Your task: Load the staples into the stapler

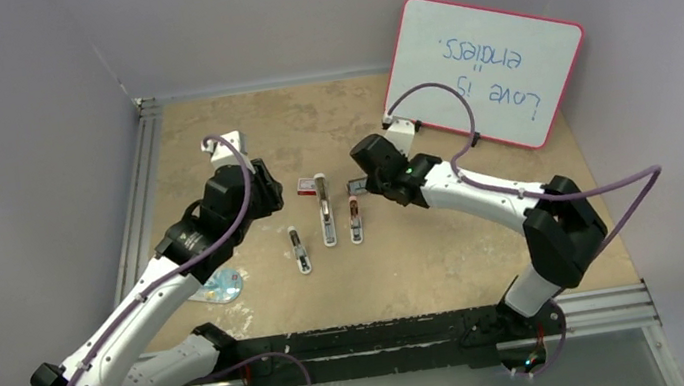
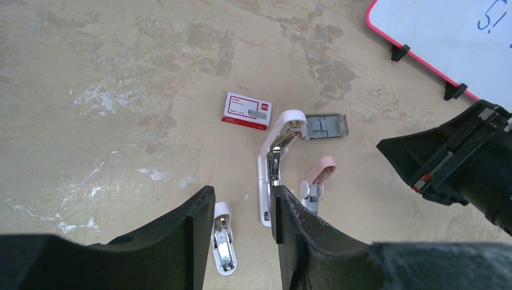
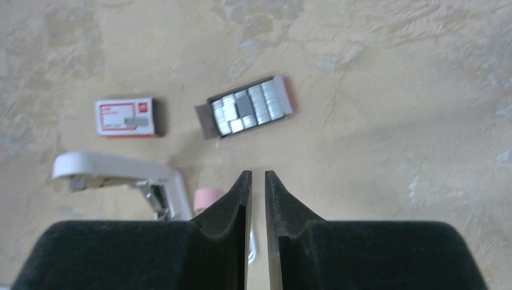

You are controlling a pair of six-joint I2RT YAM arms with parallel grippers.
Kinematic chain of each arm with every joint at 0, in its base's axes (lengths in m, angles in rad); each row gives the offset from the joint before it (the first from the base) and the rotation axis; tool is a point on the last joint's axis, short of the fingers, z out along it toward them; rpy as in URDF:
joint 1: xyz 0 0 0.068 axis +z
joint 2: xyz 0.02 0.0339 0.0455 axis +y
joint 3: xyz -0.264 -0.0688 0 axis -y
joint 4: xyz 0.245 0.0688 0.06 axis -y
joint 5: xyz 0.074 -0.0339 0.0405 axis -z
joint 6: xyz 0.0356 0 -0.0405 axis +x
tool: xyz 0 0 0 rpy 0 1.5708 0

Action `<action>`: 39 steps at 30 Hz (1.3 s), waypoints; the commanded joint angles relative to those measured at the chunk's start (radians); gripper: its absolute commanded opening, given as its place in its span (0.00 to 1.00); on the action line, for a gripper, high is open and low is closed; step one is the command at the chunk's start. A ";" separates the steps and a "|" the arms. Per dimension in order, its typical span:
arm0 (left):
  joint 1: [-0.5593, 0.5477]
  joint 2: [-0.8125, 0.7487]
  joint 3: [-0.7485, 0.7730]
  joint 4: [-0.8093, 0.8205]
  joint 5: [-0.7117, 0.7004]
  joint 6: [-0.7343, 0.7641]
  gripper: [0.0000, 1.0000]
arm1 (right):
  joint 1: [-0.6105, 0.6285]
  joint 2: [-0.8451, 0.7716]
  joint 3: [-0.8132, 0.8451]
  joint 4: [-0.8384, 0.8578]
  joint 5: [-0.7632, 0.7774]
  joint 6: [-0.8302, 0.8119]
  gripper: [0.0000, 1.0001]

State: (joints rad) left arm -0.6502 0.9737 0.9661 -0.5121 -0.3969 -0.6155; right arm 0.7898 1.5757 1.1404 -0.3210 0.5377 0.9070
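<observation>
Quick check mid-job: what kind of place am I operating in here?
Probably a lab robot cell, not an office: a tan tabletop edged by aluminium rails, plain walls enclosing three sides, and a red-framed whiteboard propped at the back.

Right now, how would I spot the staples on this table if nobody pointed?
Start at the pink-framed whiteboard at the back, then drop to the long white stapler lying open mid-table. Beside its far end sits a small open tray of silvery staples; the red-and-white box on the stapler's other side shows a grey picture of staples.
</observation>
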 commanded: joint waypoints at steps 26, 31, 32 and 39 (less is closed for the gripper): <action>0.004 0.048 0.007 0.028 -0.025 0.019 0.39 | -0.103 0.356 0.185 0.206 -0.107 -0.349 0.25; 0.005 0.045 0.004 0.028 -0.028 0.018 0.39 | -0.107 0.378 0.185 0.208 -0.107 -0.353 0.30; 0.005 0.043 0.003 0.028 -0.028 0.017 0.40 | -0.109 0.379 0.184 0.209 -0.109 -0.354 0.30; 0.005 0.043 0.002 0.028 -0.028 0.018 0.39 | -0.119 0.381 0.163 0.230 -0.146 -0.363 0.29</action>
State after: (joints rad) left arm -0.6502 1.0298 0.9661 -0.5121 -0.4053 -0.6155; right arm 0.6815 1.9610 1.2884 -0.1204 0.4171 0.5629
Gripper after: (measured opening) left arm 0.393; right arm 0.298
